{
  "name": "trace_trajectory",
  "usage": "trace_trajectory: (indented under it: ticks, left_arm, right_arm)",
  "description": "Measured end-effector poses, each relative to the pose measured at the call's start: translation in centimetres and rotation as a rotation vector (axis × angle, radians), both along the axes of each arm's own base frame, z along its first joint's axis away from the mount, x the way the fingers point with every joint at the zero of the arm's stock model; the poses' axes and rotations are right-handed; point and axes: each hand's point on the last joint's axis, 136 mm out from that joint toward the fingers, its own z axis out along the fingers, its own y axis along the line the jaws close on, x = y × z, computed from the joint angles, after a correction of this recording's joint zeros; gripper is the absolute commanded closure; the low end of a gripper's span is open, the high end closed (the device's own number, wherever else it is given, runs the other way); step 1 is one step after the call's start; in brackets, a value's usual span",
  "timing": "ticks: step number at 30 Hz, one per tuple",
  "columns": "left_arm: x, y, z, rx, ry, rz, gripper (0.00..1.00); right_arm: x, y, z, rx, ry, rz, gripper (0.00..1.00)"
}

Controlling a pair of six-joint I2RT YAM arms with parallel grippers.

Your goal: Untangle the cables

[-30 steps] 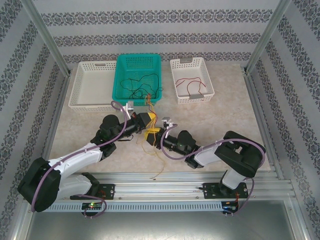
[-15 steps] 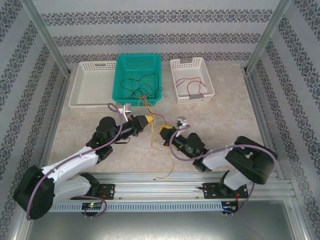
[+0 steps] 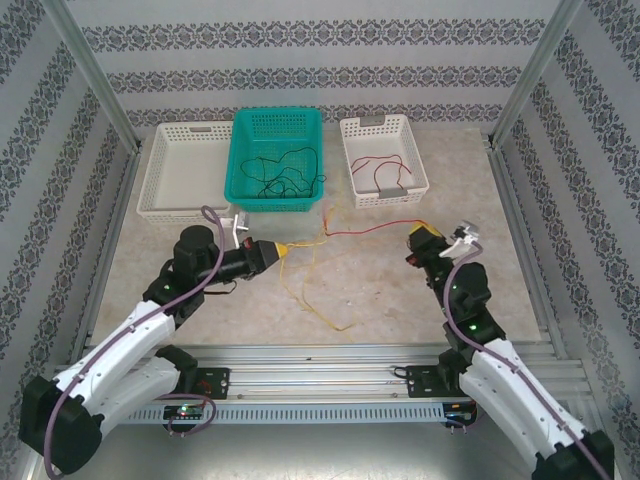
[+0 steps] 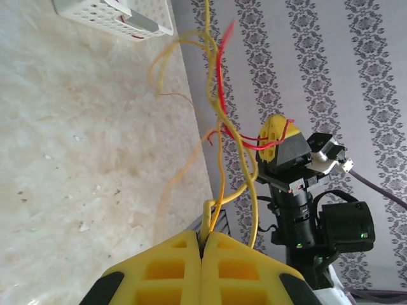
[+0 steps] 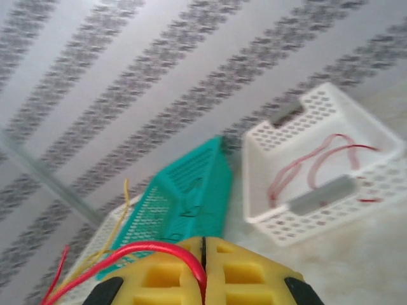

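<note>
Over the table (image 3: 380,285), the left gripper (image 3: 283,250) is sitting just at 9 o'clock of the centre, jaws pressed fully together. In the left wrist view, its yellow fingers (image 4: 165,270) are meeting flat and nipping the yellow cables (image 4: 208,219) right at the seam. Those strands are trailing off toward 5 o'clock in the top view and lying in a loose loop on the marble.

At 3 o'clock, the right gripper (image 3: 420,232) is clamped tight as well. The right wrist view is showing its pads (image 5: 248,276) closed on the red cable (image 5: 159,251), which is curling out of the seam to the left. Seen from above, that red cable is running nearly straight across the middle, from the right gripper toward 9 o'clock, and crossing the yellow strands just beside the left gripper. Whether the two colours are knotted there or only crossing, I cannot tell.

At 12 o'clock, the teal basket (image 3: 245,150) is holding the black cables (image 3: 285,170) in a scribbled heap. At 1 o'clock, the right white basket (image 3: 352,165) is carrying a loose red wire (image 3: 383,168), lying by itself. At 11 o'clock, the left white basket (image 3: 150,180) is standing against the teal one
</note>
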Motion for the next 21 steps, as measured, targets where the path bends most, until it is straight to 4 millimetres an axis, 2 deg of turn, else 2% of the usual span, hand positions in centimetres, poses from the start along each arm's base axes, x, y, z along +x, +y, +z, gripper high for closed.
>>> trace_trajectory:
  ticks: [4,9,12,16,21]
  left_arm:
    - [0.5,1.6,0.1,0.044,0.009,0.02,1.0]
    - [2.0,5.5,0.2,0.098,0.034,0.131,1.0]
    - [1.9,6.1,0.2,0.126,0.037,0.141,1.0]
    - [1.6,6.2,0.0,0.139,0.041,0.137,1.0]
    - [1.7,6.1,-0.3,0.144,0.05,0.134,1.0]
  right_arm:
    - [-0.4,-2.8,-0.7,-0.038,0.085,-0.076,1.0]
    - [-0.8,-8.1,0.8,-0.028,0.118,-0.263,1.0]
    - [-1.1,-9.6,1.4,-0.017,0.128,-0.31,1.0]
    - [-0.8,-8.5,2.2,-0.003,0.136,-0.237,1.0]
    - [1.1,-4.6,4.3,-0.016,0.16,-0.064,1.0]
